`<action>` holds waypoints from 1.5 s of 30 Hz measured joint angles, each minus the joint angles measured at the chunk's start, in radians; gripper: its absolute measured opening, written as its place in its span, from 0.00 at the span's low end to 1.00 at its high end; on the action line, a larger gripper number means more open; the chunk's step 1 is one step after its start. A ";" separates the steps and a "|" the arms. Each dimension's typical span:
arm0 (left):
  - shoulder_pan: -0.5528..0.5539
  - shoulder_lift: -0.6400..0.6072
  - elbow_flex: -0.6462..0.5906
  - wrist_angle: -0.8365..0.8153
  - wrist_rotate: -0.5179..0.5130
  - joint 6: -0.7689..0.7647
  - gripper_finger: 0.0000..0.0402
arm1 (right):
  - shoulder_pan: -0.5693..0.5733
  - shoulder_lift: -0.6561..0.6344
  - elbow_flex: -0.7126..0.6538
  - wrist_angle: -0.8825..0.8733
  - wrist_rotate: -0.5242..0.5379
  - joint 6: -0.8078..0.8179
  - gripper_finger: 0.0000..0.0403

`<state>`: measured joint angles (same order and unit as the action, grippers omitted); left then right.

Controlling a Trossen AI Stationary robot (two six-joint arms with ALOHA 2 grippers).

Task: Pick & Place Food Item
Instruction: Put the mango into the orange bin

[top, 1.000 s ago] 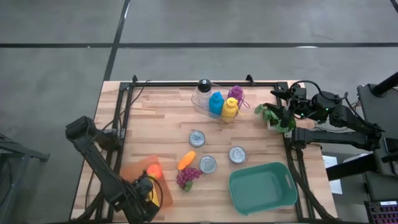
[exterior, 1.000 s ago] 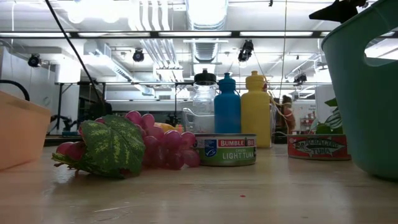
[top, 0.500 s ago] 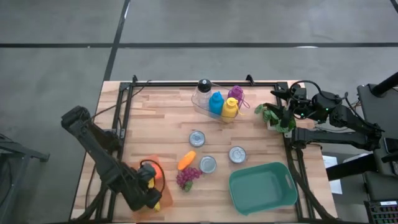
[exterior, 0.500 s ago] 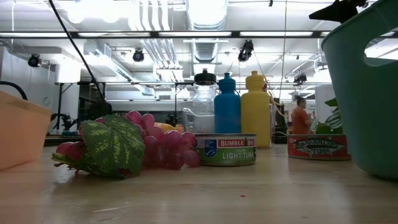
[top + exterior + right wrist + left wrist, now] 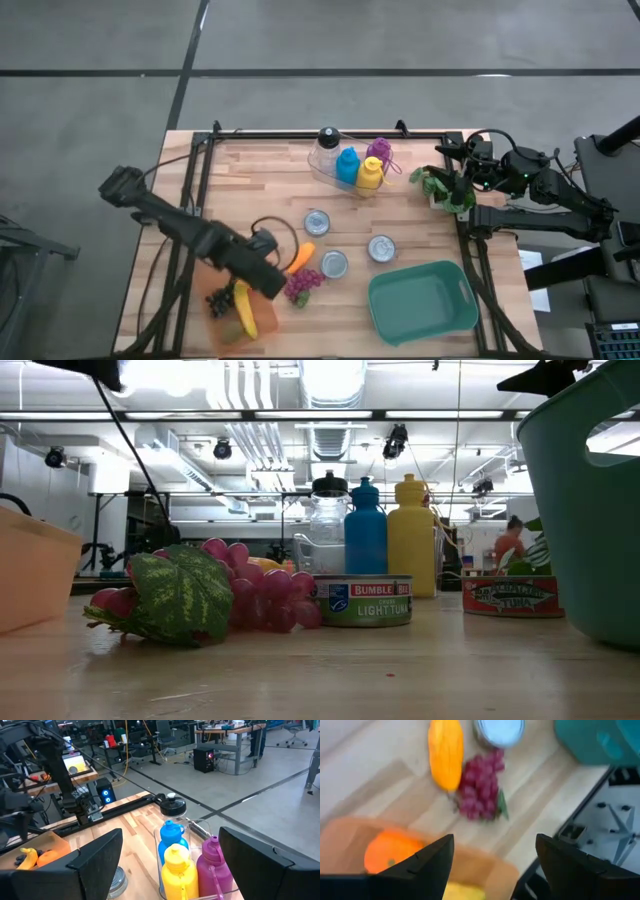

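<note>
The left gripper [image 5: 268,277], fingers spread and empty, hangs over the orange bin's [image 5: 222,330] 1 o'clock corner; the bin holds a banana [image 5: 243,309], an orange [image 5: 390,855] and dark grapes [image 5: 217,298]. At the gripper's 3 o'clock lie a carrot [image 5: 300,256], red grapes [image 5: 301,284] and a can [image 5: 334,264], with the teal bin [image 5: 422,300] beyond. The right gripper [image 5: 462,178], also open, waits at the table's [image 5: 260,190] 2 o'clock edge beside leafy greens [image 5: 441,189], facing the bottles [image 5: 186,862].

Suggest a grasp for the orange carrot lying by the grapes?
Probably top-down across the middle of the long orange carrot, fingers closing on its narrow width: it lies flat and slanted, with purple grapes crowding its lower end. The open left gripper is nearest.
</note>
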<state>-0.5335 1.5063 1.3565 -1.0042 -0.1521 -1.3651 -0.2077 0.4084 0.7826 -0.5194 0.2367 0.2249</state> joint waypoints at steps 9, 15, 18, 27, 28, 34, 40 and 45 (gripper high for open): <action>0.174 0.003 -0.002 0.044 -0.004 0.084 0.72 | 0.000 0.000 0.000 0.000 0.000 0.000 0.82; 0.255 0.003 -0.003 0.081 -0.005 0.158 0.80 | 0.000 0.000 0.000 0.000 0.000 0.000 0.82; 0.295 0.003 -0.003 0.098 -0.006 0.188 0.83 | 0.000 0.000 0.000 0.000 0.000 0.000 0.82; 0.372 0.095 -0.004 0.116 0.006 0.191 0.85 | 0.000 0.000 0.000 0.000 0.000 0.000 0.82; 0.377 0.111 -0.004 0.118 0.014 0.191 0.85 | 0.000 0.000 0.000 0.000 0.000 0.000 0.82; 0.389 0.201 -0.005 0.126 0.079 0.210 0.85 | 0.000 0.000 0.000 0.000 0.000 0.000 0.82; 0.380 0.263 -0.005 0.140 0.138 0.278 0.85 | 0.000 0.000 0.000 0.000 0.001 0.000 0.82; 0.371 0.299 -0.009 0.159 0.165 0.292 0.85 | 0.000 0.000 0.000 0.000 0.001 0.000 0.82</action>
<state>-0.1627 1.8054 1.3479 -0.8451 0.0130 -1.0729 -0.2080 0.4084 0.7826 -0.5193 0.2373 0.2249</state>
